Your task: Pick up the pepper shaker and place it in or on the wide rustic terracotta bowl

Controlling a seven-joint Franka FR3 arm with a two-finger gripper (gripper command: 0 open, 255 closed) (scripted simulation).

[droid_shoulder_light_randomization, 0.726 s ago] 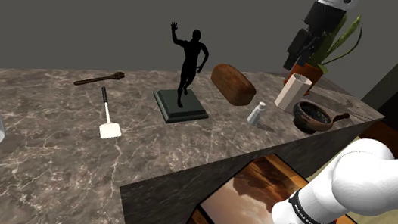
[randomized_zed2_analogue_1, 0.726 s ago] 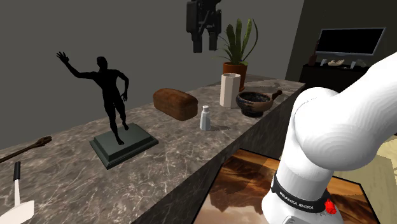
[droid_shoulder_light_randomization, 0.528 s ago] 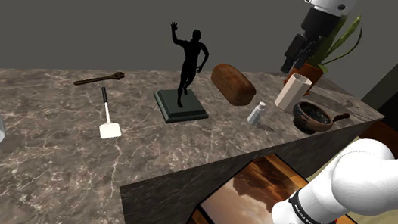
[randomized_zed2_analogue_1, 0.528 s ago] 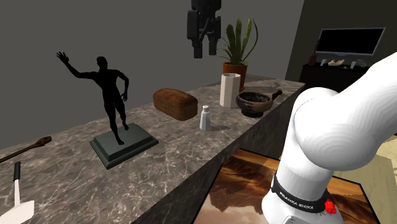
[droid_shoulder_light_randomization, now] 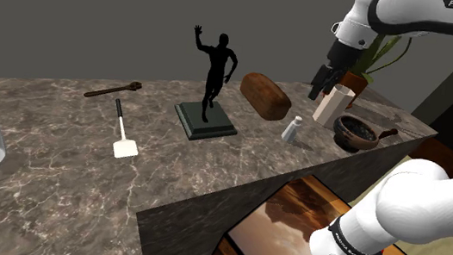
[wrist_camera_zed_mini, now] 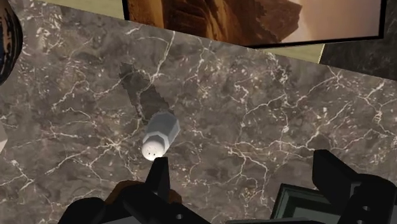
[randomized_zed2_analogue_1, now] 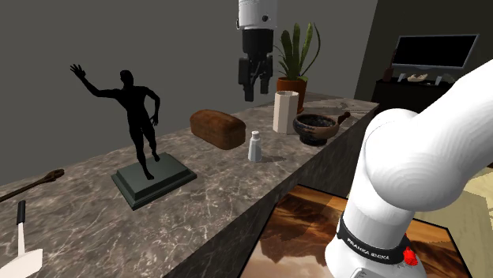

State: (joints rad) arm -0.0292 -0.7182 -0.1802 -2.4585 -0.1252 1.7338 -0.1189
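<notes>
The worktop (droid_shoulder_light_randomization: 55, 174) is dark brown stone with thin white lines all over it, like marble. Behind it the walls of the room are plain grey. In the second exterior view a flat black screen (randomized_zed2_analogue_1: 435, 50) sits far back on a dark cabinet.

The small pale pepper shaker (droid_shoulder_light_randomization: 292, 127) stands up straight on the worktop, near the front edge. It is between the brown loaf of bread (droid_shoulder_light_randomization: 265, 95) and the dark brown bowl (droid_shoulder_light_randomization: 357, 132) (the bowl has a short handle). It touches neither of them.

The black end effector (droid_shoulder_light_randomization: 316, 92) hangs in the air above the worktop, higher than the shaker. Its two fingers stand apart and hold nothing. In the wrist view the shaker's top, with its little holes, shows just past the tip of one finger (wrist_camera_zed_mini: 159, 172), not between the two.

A pale cup (droid_shoulder_light_randomization: 334, 105) stands just behind the bowl, and a green plant in a pot (randomized_zed2_analogue_1: 295, 59) stands behind that. Further along are a black statue of a man (droid_shoulder_light_randomization: 214, 76) on a dark base, a white spatula (droid_shoulder_light_randomization: 122, 130) and a brown wooden stick (droid_shoulder_light_randomization: 113, 90). A big brown picture (droid_shoulder_light_randomization: 293, 216) in a black frame shows below the worktop's edge.
</notes>
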